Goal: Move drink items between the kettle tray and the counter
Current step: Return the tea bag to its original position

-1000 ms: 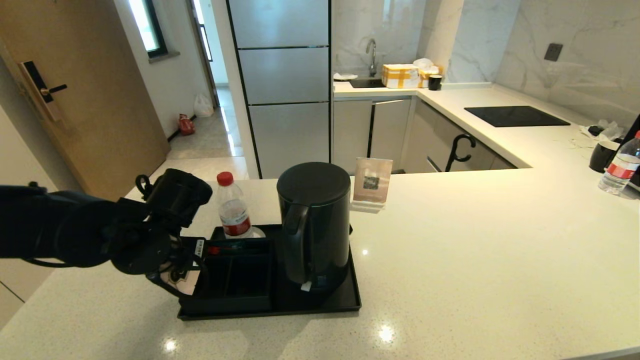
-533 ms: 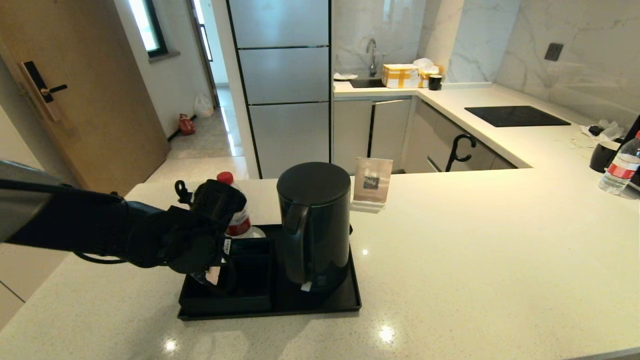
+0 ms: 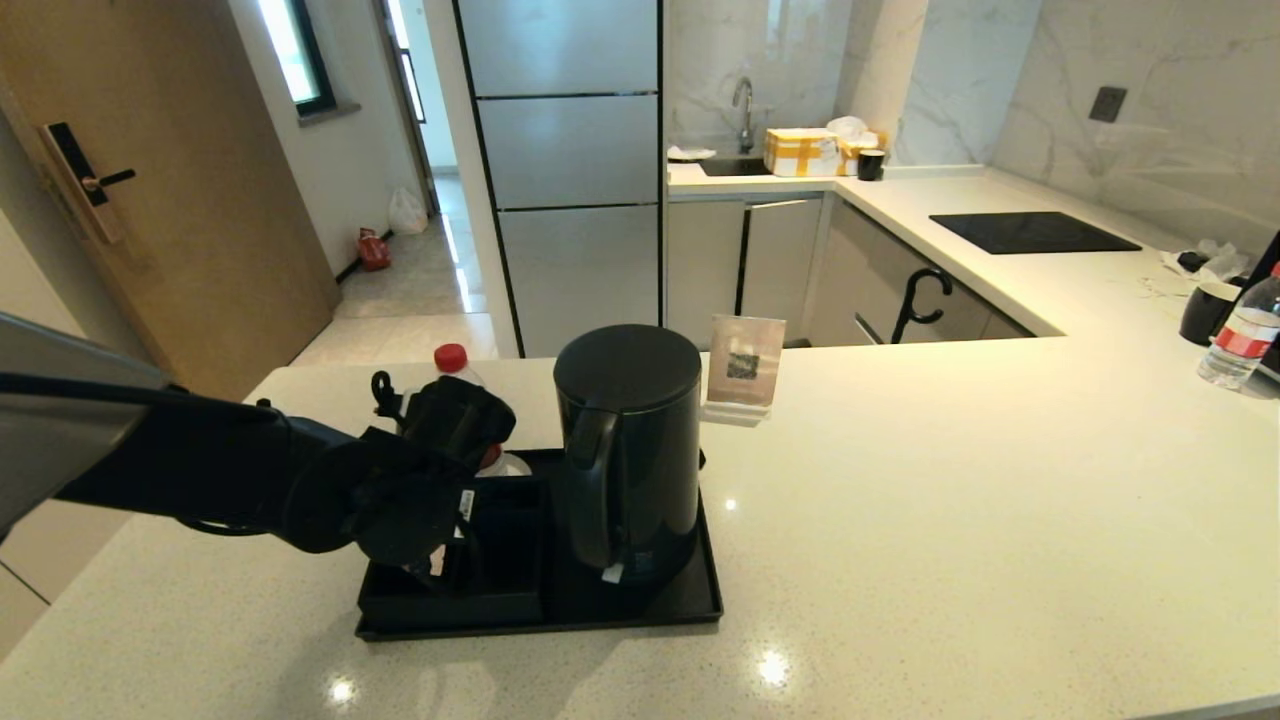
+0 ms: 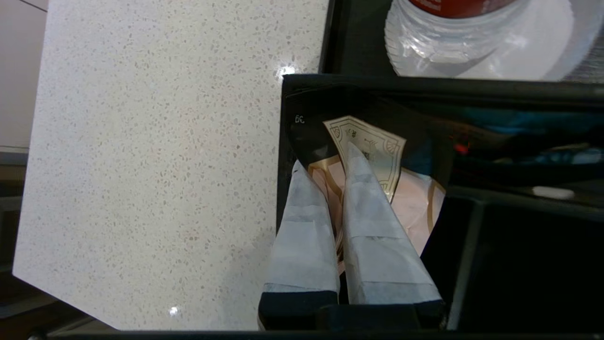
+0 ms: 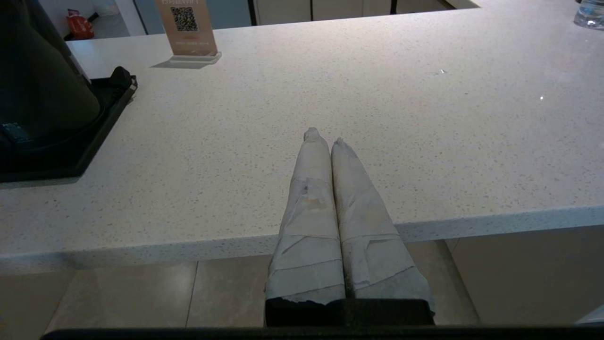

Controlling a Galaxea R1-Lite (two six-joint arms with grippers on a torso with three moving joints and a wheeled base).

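The black kettle stands upright on the right half of the kettle tray. My left gripper is shut on the pale-pink tea sachet, which hangs into the left cell of the tray's black compartment box. In the head view the left wrist covers that cell and most of the sachet. My right gripper is shut on nothing, just over the front edge of the counter, to the right of the tray and out of the head view.
A clear water bottle with a red cap stands at the tray's back left, close behind my left wrist. A QR sign stands behind the kettle. Another bottle and a black mug sit far right.
My left arm has swung right from beside the tray's left edge to over the compartment box, carrying the sachet down into it. The kettle and the bottle have not moved.
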